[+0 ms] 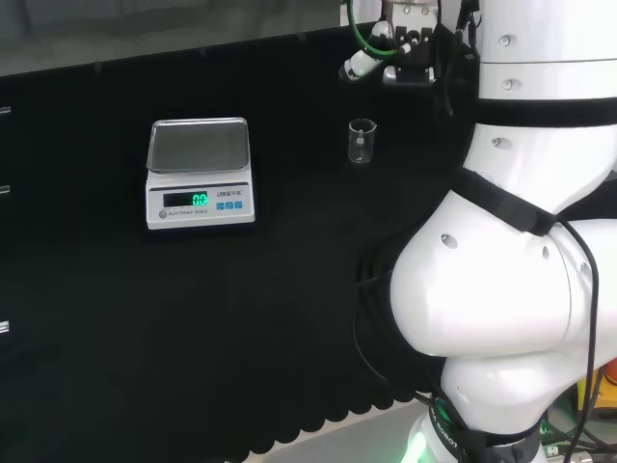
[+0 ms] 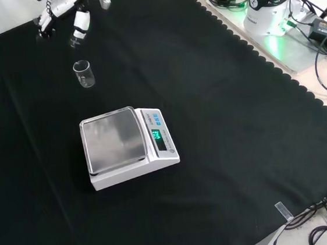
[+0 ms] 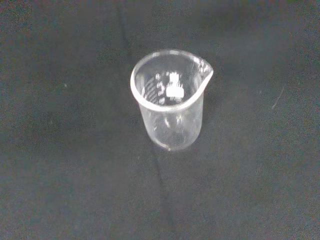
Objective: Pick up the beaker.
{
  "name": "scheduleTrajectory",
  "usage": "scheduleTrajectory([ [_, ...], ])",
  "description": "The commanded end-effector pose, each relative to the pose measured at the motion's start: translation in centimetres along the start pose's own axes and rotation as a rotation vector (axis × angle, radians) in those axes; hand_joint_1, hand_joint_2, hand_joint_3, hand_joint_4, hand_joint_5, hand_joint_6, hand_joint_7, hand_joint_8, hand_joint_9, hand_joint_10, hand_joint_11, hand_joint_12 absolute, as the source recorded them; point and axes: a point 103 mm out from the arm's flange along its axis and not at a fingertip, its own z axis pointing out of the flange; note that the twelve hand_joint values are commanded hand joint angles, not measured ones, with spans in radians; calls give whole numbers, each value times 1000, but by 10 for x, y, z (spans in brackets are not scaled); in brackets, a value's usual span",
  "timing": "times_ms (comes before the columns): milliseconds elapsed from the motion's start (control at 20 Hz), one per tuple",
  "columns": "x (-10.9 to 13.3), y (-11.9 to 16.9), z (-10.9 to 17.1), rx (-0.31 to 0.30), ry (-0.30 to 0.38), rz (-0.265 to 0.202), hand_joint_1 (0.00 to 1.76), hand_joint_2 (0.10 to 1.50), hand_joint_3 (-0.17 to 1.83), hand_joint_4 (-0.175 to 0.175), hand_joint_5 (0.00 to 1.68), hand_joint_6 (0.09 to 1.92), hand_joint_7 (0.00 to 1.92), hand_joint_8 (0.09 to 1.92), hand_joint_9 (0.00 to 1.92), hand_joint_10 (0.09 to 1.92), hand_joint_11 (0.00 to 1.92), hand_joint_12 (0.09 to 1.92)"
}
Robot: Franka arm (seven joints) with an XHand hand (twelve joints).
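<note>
1. My robot hand (image 2: 72,6) hangs above the counter (image 2: 222,122), at the top left of the front view. It holds nothing and touches nothing. Its fingers (image 2: 81,24) point loosely down and look relaxed rather than curled into a fist. In the head view my robot hand (image 1: 405,48) sits at the top, just left of my own white arm links.
2. The beaker (image 2: 84,73) stands on the black cloth just below my robot hand in the front view, clear of the fingers. In the head view the beaker (image 1: 362,141) is below my robot hand and right of the scale (image 1: 199,174).
3. The beaker (image 3: 171,100) is clear glass with white graduation marks and a small white patch on its wall; I cannot read them. The scale (image 2: 128,145) has a lit green display and blue buttons beside it.
4. The beaker stands upright with its long axis vertical and its mouth open upward. Its rim has a pouring spout. Nothing is visible inside it.
</note>
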Motion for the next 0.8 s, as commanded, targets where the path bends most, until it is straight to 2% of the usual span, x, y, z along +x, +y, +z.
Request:
scheduleTrajectory([
  [50,8,3,19,27,8,3,485,903,381,-63,322,87,77,781,242,892,202,1457],
  [500,13,1,49,62,51,5,483,897,392,-64,319,87,74,782,238,893,202,1457],
  [800,14,7,62,94,37,9,481,892,400,-64,318,87,72,783,236,894,201,1457],
])
